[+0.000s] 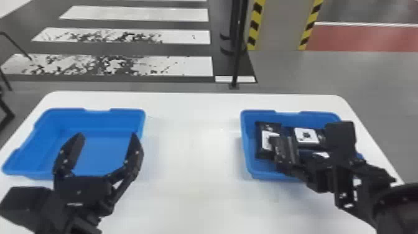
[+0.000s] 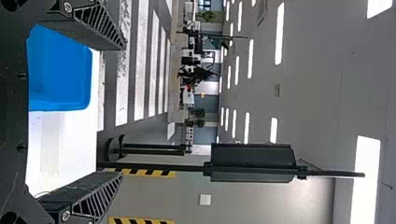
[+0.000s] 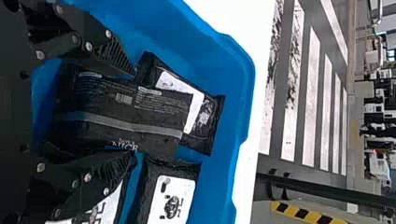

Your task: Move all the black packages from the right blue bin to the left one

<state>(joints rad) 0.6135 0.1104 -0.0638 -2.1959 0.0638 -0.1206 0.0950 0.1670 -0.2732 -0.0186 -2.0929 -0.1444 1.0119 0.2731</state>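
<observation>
Gray floor runs behind the white table [image 1: 192, 130], with white stripes [image 1: 133, 14] painted across it on the left, a dark pole [image 1: 238, 46] standing beyond the table's far edge, and yellow-and-black hazard strips [image 1: 255, 25] and a red floor area [image 1: 367, 37] farther right. Two blue bins sit well apart on the table: the left blue bin [image 1: 96, 119] has its bare bottom in view, and the right blue bin [image 1: 247, 149] holds the black packages.

Over the near part of the left bin, the left gripper [image 1: 107, 136] is released, its fingers spread wide with nothing between them.

Down in the right bin, the right gripper [image 1: 284, 146] is grasping a black package [image 3: 123, 112] by its two long sides. That package shows a printed face with a pale stripe across it, and its far end overlaps a second package [image 3: 210, 121], white-labeled, at the left side of the bin. Just right of that lies a third package [image 1: 306, 136], its white label facing up. Nearer, a fourth package [image 3: 109, 205] shows part of a white label and is partly hidden by the right gripper.
</observation>
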